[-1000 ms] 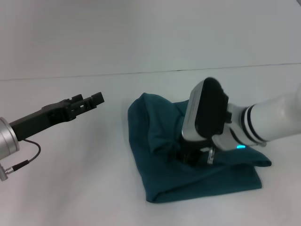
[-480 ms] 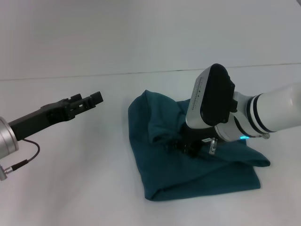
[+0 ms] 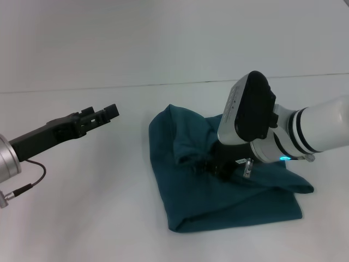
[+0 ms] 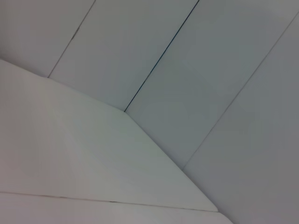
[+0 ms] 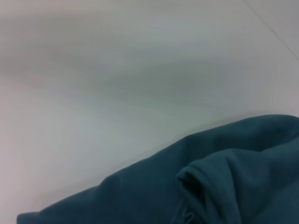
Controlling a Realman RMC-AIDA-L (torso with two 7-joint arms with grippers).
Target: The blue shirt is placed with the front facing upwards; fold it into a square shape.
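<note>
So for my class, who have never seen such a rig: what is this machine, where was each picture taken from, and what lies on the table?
It is a two-armed robot. The head view looks down from its head at a white table. There lies the blue shirt, bunched into a rough folded bundle, not a neat square. The right gripper is pressed down into its folds; whether it pinches cloth is hidden. The left gripper hovers apart over bare table, holding nothing. The left wrist view, taken from that arm, shows only pale panels. The right wrist view shows the shirt up close.
</note>
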